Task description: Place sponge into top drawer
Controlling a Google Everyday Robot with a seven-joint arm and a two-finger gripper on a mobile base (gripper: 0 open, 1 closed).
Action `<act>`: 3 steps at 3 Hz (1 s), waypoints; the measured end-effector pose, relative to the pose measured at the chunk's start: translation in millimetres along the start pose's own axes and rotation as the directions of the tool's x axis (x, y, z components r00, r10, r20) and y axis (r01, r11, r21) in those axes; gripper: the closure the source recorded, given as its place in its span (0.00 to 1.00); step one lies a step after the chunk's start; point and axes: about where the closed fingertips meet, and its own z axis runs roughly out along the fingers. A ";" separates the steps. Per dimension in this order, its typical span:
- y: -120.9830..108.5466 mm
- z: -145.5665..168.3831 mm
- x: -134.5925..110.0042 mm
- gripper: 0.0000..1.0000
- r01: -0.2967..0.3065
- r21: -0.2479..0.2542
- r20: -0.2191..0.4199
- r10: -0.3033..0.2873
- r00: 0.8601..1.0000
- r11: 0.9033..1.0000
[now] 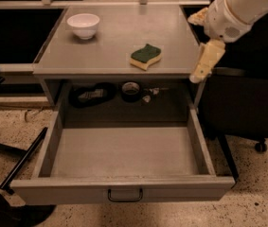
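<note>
The sponge (146, 56), yellow foam with a dark green top, lies on the grey tabletop (114, 37), right of centre near the front edge. The top drawer (124, 155) is pulled fully out below the tabletop and holds a few things at its back, with a dark pull handle (125, 195) at the centre of its front panel. My gripper (205, 63) hangs from the white arm (237, 8) at the table's right edge, to the right of the sponge and apart from it, holding nothing.
A white bowl (83, 25) stands at the tabletop's back left. In the back of the drawer lie a dark cable bundle (92, 95), a tape roll (131, 89) and small bits. A black office chair (247, 108) stands at the right.
</note>
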 end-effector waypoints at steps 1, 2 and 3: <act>-56.0 57.6 -18.5 0.00 0.057 0.008 0.101 -0.057 0.993 0.998; -114.4 112.6 -26.9 0.00 0.054 0.034 0.166 -0.059 0.984 0.998; -115.9 121.0 -26.2 0.00 0.054 0.025 0.174 -0.057 0.983 0.998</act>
